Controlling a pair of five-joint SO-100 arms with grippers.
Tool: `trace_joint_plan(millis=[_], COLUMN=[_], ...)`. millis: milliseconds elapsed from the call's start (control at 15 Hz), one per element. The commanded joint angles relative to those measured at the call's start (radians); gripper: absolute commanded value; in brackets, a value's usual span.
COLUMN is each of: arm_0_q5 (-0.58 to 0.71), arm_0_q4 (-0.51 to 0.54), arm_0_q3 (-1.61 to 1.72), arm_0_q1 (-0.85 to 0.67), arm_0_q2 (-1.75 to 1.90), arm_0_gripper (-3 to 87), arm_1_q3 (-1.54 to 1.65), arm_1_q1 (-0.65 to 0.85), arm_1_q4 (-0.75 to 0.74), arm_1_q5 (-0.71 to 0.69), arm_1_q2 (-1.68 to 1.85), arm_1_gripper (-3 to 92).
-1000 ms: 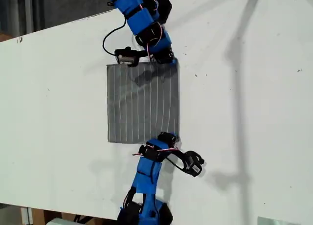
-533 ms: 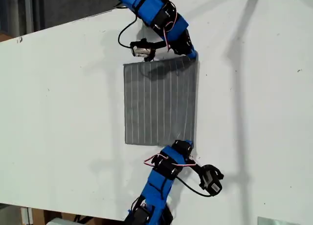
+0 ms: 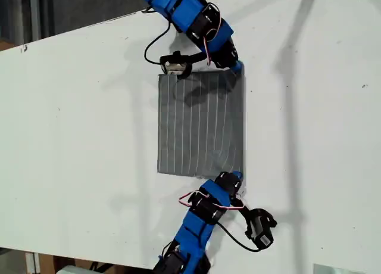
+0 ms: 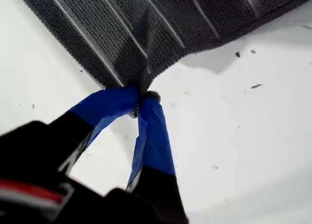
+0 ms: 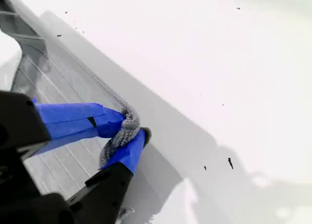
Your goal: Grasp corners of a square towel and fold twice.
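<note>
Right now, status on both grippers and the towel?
My first gripper shut on a towel corner. My second gripper shut on another corner. Towel edge between them lifted off the table. Nothing in the way.

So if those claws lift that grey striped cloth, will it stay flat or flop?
Probably flop: the towel already bunches where my second gripper pinches its corner. It looks thin and light, and wrinkles near my first gripper.

The towel was seen as coarse, ribbed woven cloth, matt grey; the table as smooth, matt white, faintly speckled.
</note>
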Motion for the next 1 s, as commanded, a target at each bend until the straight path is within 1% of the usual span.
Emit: trace_joint_plan(millis=[0, 133, 333, 533, 733, 800, 933], arm_0_q5=[0.098, 0.209, 0.365, 0.494, 0.614, 0.646, 0.695], arm_0_q4=[0.043, 0.086, 0.150, 0.164, 0.166, 0.166, 0.160], arm_0_q3=[-0.038, -0.031, -0.028, 0.011, -0.006, -0.018, -0.025], arm_0_q1=[-0.115, -0.249, -0.449, -0.638, -0.818, -0.877, -0.974], arm_0_q2=[0.132, 0.173, 0.193, 0.190, 0.172, 0.164, 0.135], arm_0_gripper=[0.0, 0.0, 0.0, 0.0, 0.0, 0.0, 0.0], arm_1_q3=[-0.058, -0.044, 0.037, 0.123, 0.201, 0.201, 0.199], arm_1_q1=[0.149, 0.342, 0.629, 0.861, 1.083, 1.141, 1.233], arm_1_q4=[0.133, 0.221, 0.256, 0.279, 0.282, 0.270, 0.193], arm_1_q5=[-0.140, -0.298, -0.523, -0.672, -0.792, -0.825, -0.874], arm_1_q2=[0.130, 0.264, 0.440, 0.586, 0.716, 0.709, 0.623], arm_1_gripper=[-0.1, -0.1, -0.1, -0.1, -0.1, -0.1, -0.1])
